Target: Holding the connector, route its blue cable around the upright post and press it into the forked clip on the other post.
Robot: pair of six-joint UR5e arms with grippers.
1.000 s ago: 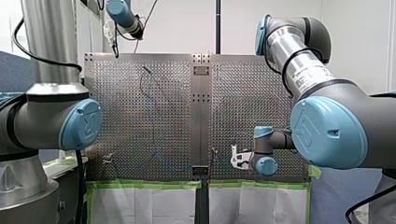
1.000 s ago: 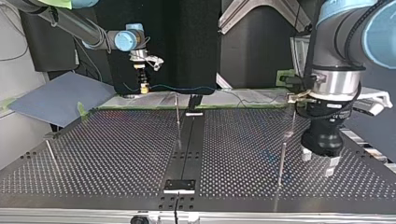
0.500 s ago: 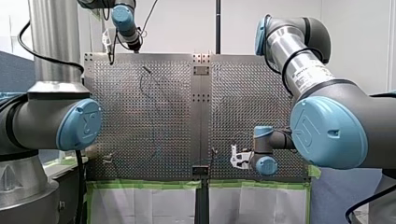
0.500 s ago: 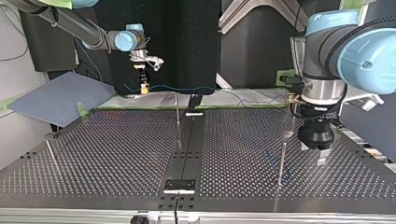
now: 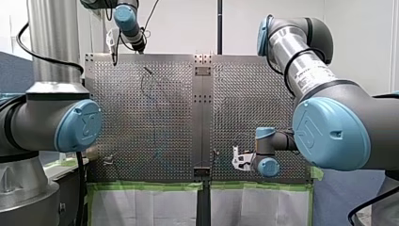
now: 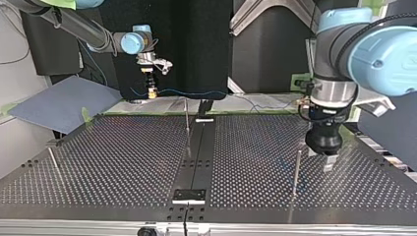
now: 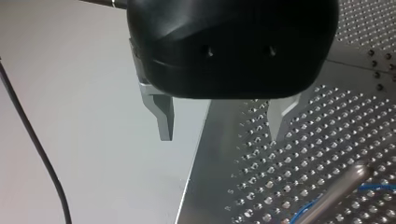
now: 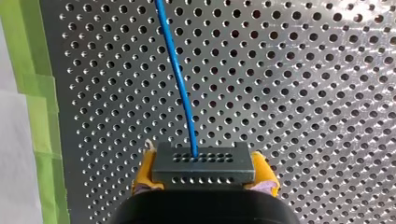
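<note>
My right gripper is shut on a grey connector, which sits between its yellow pads. The blue cable runs from the connector straight ahead over the perforated plate. In the top view this gripper hangs at the far left edge of the table, and the cable trails from it toward the right. My left gripper is open with nothing between its metal fingers, over the table's edge. In the top view it hovers just right of an upright post.
A thin post stands at the table's middle and another at the top view's near left. A dark centre strip divides the perforated plates. Green tape lines the edge beside my right gripper. A black cable hangs off the table.
In the top view my left gripper has come lower with only a small shift left, still high above the table. My right gripper and the connector have stayed where they were.
</note>
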